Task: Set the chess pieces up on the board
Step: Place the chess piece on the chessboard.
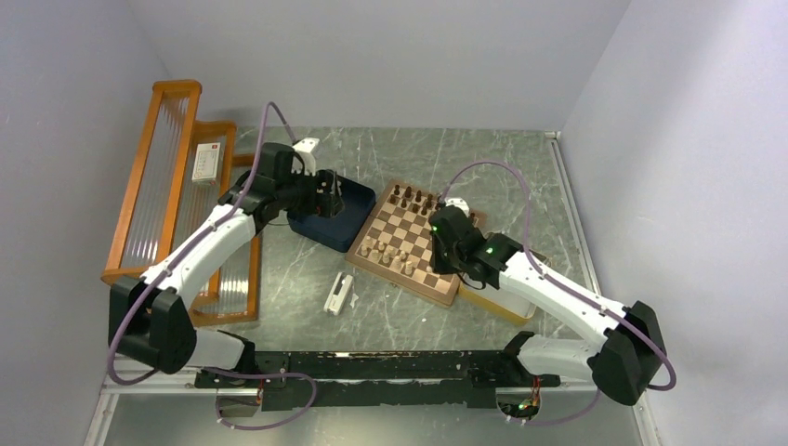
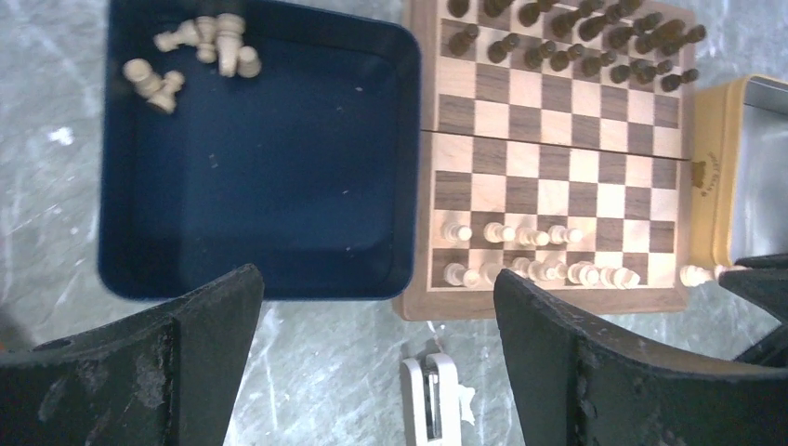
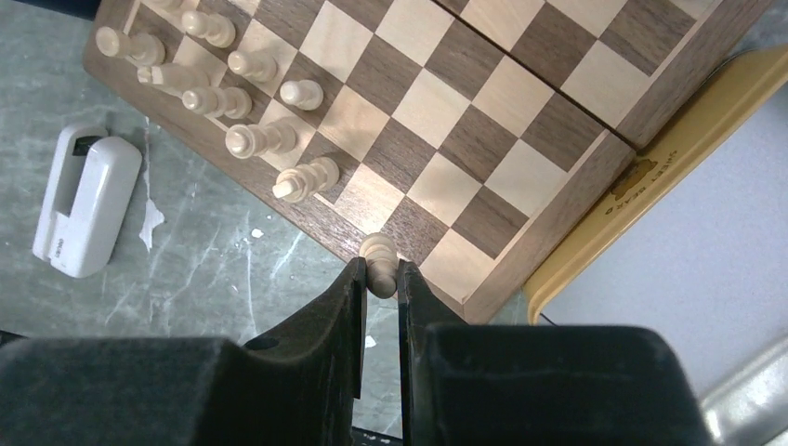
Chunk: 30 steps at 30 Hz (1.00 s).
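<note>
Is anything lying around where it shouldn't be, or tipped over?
Yes. A few pale pieces lie toppled in a corner of the blue tray, not standing on the board. A small white gadget also lies on the table beside the board.

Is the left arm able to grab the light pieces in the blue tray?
Probably yes. The left gripper hangs open above the blue tray, and the pale pieces lie uncovered in its corner, though the wall close by may crowd it.

Soft, even overhead light, faint shadows, the board (image 3: 437, 102) sharp (close right claw fingers (image 3: 316, 353) slightly blurred)
</note>
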### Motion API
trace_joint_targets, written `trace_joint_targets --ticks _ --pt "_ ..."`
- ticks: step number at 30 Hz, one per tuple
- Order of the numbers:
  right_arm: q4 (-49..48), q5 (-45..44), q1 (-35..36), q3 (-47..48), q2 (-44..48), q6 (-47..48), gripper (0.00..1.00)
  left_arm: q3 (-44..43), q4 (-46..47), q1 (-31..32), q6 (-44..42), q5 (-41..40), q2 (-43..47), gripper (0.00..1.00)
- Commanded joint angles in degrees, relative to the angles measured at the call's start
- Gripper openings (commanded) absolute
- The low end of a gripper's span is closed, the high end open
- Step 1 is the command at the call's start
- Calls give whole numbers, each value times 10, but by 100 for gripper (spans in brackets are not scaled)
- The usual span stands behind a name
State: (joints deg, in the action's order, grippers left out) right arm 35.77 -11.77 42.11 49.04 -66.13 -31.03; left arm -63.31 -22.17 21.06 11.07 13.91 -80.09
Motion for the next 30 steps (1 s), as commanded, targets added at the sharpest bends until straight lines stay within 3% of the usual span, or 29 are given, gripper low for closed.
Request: trace_joint_targets --ticks 1,14,30 --pt "0 -58 32 -5 -14 -30 1 33 -4 -5 19 -84 41 98" --pt "3 -85 78 21 -97 -42 3 75 -8 -6 -8 -81 86 98" --pt "-24 -118 103 27 -129 -42 5 76 -14 -6 -13 -107 96 98"
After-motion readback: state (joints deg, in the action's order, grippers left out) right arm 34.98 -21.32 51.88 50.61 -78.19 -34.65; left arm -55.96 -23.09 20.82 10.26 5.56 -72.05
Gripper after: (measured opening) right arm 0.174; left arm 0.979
